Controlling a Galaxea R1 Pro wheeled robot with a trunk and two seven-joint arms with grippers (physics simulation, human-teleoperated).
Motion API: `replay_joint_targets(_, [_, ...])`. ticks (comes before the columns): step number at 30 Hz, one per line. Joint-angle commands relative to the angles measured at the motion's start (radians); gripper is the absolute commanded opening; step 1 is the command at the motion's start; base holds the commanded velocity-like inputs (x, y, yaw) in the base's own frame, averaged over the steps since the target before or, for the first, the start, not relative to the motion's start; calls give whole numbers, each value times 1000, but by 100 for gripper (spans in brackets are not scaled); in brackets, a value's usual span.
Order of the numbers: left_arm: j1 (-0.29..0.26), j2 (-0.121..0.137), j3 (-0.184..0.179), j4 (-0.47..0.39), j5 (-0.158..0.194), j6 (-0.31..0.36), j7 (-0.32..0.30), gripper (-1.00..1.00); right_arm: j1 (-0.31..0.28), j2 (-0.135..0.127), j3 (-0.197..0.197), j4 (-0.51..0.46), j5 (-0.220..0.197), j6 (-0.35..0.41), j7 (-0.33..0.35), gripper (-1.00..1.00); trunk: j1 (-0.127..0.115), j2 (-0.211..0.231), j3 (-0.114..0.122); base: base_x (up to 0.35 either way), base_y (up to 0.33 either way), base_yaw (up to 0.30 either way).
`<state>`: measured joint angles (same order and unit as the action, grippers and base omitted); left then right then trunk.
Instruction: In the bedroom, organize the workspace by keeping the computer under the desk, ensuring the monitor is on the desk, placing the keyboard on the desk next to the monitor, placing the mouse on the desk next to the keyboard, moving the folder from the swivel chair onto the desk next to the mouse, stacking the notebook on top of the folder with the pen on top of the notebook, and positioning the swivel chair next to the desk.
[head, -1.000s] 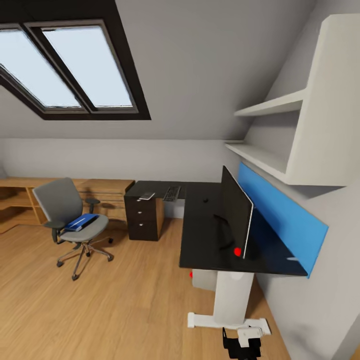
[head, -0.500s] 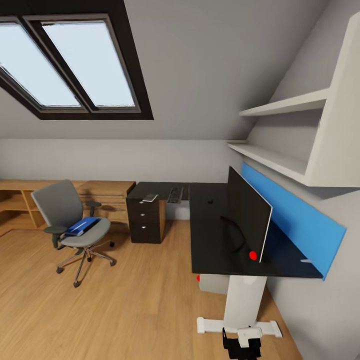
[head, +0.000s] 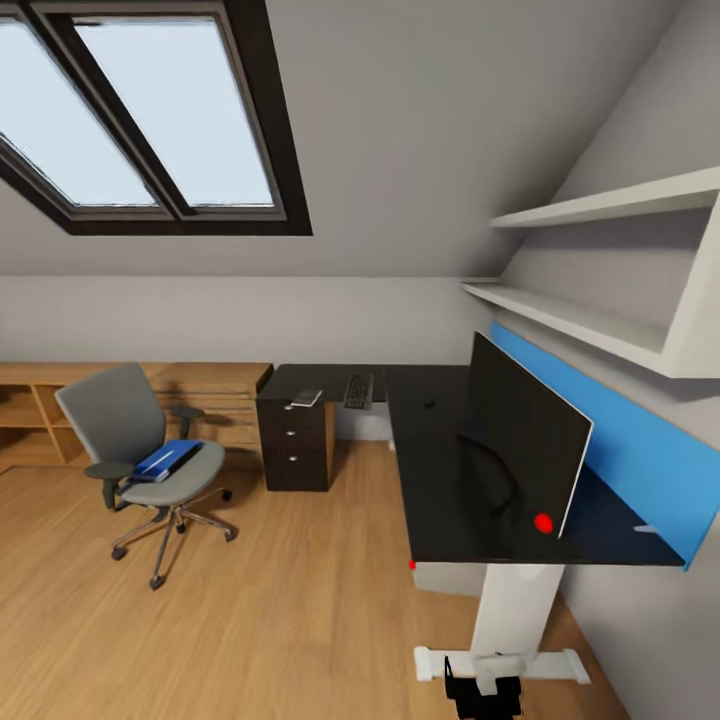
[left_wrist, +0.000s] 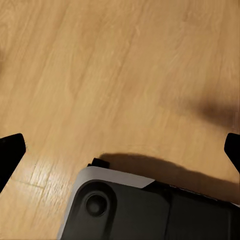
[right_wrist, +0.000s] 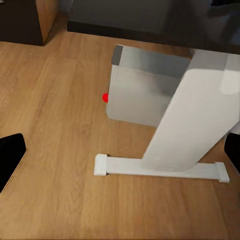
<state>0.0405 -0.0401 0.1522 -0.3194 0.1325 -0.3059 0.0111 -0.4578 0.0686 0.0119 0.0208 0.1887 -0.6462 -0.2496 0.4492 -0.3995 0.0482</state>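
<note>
Both pincers hang low with nothing between their fingers: the left pincer (left_wrist: 120, 150) shows two black fingertips spread wide over bare wood floor (left_wrist: 125, 75) and a dark part of the robot's own base, and the right pincer (right_wrist: 120, 155) is likewise released, its tips parted toward the desk's white leg (right_wrist: 187, 115). By my reading the arms are tucked down for driving, since no task item is within reach.

From the head view, the desk (head: 440, 470) lies at about 3 o'clock, glossy black and L-shaped, with black drawers (head: 292, 440) under its far wing. The monitor (head: 520, 440) stands on it, black face turned toward the room, a red dot at its lower corner. Near the inner corner of the L, at about 12 o'clock, lie the keyboard (head: 358, 390) and the small mouse (head: 429, 404), well apart from each other; a pale flat item (head: 306, 398) rests just beside the keyboard, too small to identify.

Under the desk top sits the computer (right_wrist: 145, 92), a light grey box with a red light, just behind the leg, so that part looks done.

At about 9 o'clock the swivel chair (head: 130, 430) stands well apart from the desk, grey padded with a chrome star base, carrying the bright blue folder (head: 168, 458) flat on its seat. Fetching that folder seems the likely next aim.
</note>
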Motion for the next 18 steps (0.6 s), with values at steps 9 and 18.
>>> replay_joint_targets(9, [1, 6, 1, -1, 13, -34, 1, 100, 1, 0, 1, 2, 12, 145, -9, 100, 1, 0, -1, 237, 262, -3])
replay_joint_targets(18, [1, 12, 2, -1, 13, -46, 1, 100, 74, -4, 0, 1, 14, 228, 2, 100, 1, 0, -1, 241, 258, 0])
